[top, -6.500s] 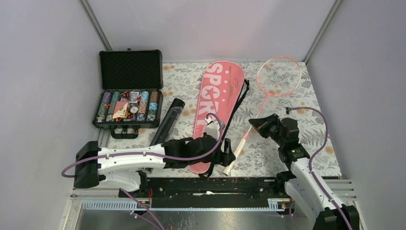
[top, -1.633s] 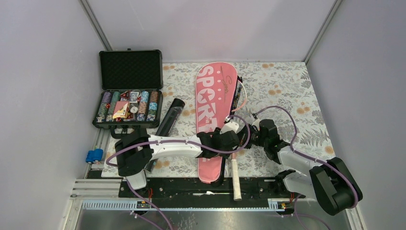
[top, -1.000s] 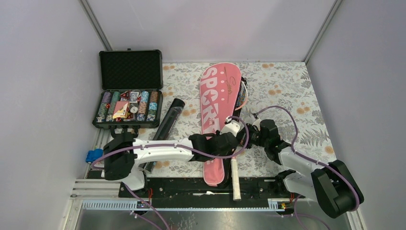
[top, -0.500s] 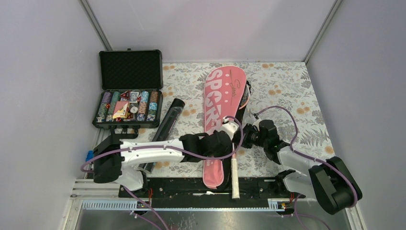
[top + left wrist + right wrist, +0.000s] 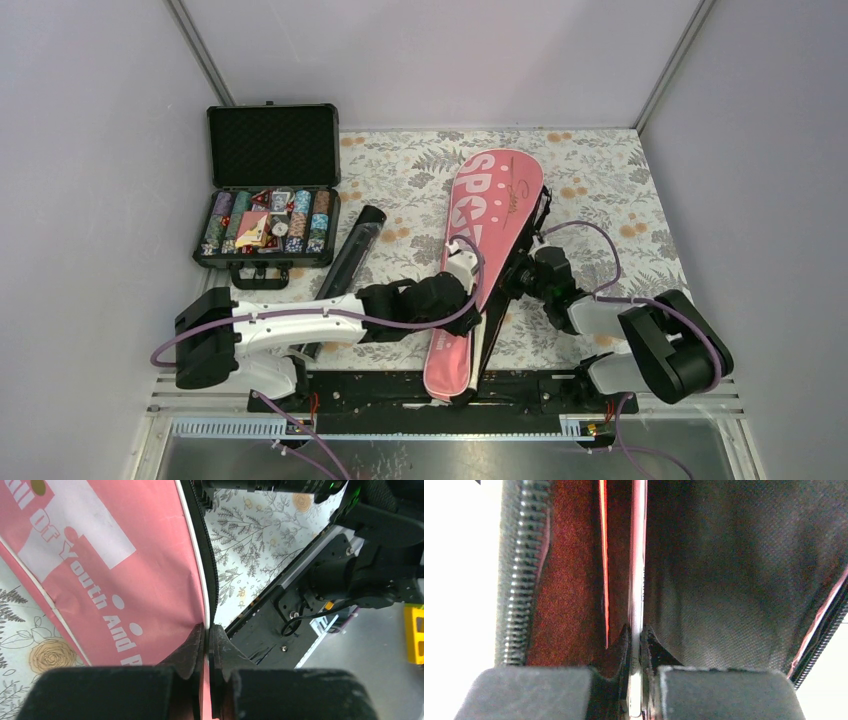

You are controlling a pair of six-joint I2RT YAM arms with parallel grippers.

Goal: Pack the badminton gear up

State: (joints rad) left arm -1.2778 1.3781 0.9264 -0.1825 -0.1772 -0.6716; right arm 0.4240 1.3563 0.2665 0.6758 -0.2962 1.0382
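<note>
The pink "SPORT" racket bag (image 5: 497, 195) lies slanted across the table, its narrow end over the near rail. My left gripper (image 5: 472, 295) is shut on the bag's white-piped edge (image 5: 192, 560), low down on its right side. My right gripper (image 5: 513, 279) reaches into the bag's open side from the right. In the right wrist view it (image 5: 638, 632) is shut on a thin pale racket shaft (image 5: 638, 555) between the bag's dark lining and its zipper (image 5: 521, 575). The rest of the racket is hidden inside the bag, except the pale handle, which still shows at the open side. A long black tube (image 5: 351, 262) lies left of the bag.
An open black case of poker chips (image 5: 268, 225) stands at the far left of the flowered mat (image 5: 620, 200). The black base rail (image 5: 380, 390) runs along the near edge. Grey walls close in the left, back and right sides.
The bag's wide end has swung to the right. The white racket handle that stuck out by the near rail now lies along the bag's open edge. The left gripper has closed; the right one stayed shut.
</note>
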